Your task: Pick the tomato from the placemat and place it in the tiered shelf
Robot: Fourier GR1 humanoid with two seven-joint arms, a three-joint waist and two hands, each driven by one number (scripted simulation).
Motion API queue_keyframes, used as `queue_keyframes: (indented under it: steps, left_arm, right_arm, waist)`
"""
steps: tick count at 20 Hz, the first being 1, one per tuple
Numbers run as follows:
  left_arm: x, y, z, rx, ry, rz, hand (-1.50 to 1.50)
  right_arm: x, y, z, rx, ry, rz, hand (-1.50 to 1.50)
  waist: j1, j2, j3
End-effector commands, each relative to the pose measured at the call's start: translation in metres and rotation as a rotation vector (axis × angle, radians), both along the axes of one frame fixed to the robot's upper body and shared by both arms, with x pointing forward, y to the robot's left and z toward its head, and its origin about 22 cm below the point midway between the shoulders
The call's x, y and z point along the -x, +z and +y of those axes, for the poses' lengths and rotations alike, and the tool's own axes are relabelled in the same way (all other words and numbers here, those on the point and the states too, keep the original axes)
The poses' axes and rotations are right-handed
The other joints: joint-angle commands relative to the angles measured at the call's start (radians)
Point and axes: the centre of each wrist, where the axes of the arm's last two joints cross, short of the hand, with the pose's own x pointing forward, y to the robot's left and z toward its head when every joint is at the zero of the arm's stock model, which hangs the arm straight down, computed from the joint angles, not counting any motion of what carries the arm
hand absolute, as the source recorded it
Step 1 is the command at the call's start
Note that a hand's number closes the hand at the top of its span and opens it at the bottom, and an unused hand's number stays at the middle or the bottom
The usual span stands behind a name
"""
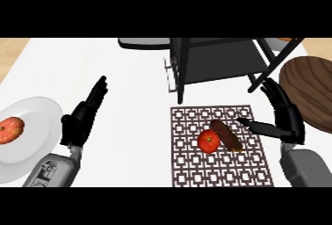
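Brown latticework patterns the placemat (pixel 220 147), which lies in the lower middle of the head view on the white counter (pixel 130 79). We see the red tomato (pixel 209 141) resting on this mat, a little left of its centre, and a dark brown, elongated vegetable (pixel 226 135) lies slantwise just to the right of the tomato, touching or nearly touching it. Above the mat, in the upper middle of the frame, stands the dark tiered shelf (pixel 217 61), its black legs reaching down close to the mat's top edge. At the right edge we find a round, dark wooden board (pixel 311 90), partly cut off by the frame. Our right hand (pixel 282 121) shows at the right of the mat, fingers straight and pointing up toward the shelf, thumb stretched out leftward over the mat's right margin; it is spread, holds nothing, and is apart from the tomato. Our left hand (pixel 83 118) shows at the left of the frame, between the mat and a white plate (pixel 32 162), with fingers straight, held together and pointing upward; it too holds nothing. On the plate, at the far left edge, sits a second reddish-orange fruit (pixel 11 130), partly cut off by the frame.
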Motion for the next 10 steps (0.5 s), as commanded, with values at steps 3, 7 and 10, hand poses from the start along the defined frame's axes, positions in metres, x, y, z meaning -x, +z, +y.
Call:
queue_keyframes:
  steps: [3,7,10]
  left_arm:
    - [-0.003,-0.002,0.009,-0.005,-0.001,0.008,0.00]
    - [0.001,-0.015,-0.002,-0.014,0.009,0.011,0.00]
    - [0.001,-0.010,0.001,0.016,0.010,0.013,0.00]
  right_arm:
    - [-0.020,0.037,-0.001,0.187,0.265,0.078,-1.50]
    - [-0.013,0.064,0.013,0.319,0.326,0.105,-1.50]
    - [-0.009,0.093,0.026,0.389,0.359,0.148,-1.50]
  waist:
    - [0.002,-0.005,-0.003]
    - [-0.012,-0.008,-0.003]
    - [-0.014,-0.010,-0.003]
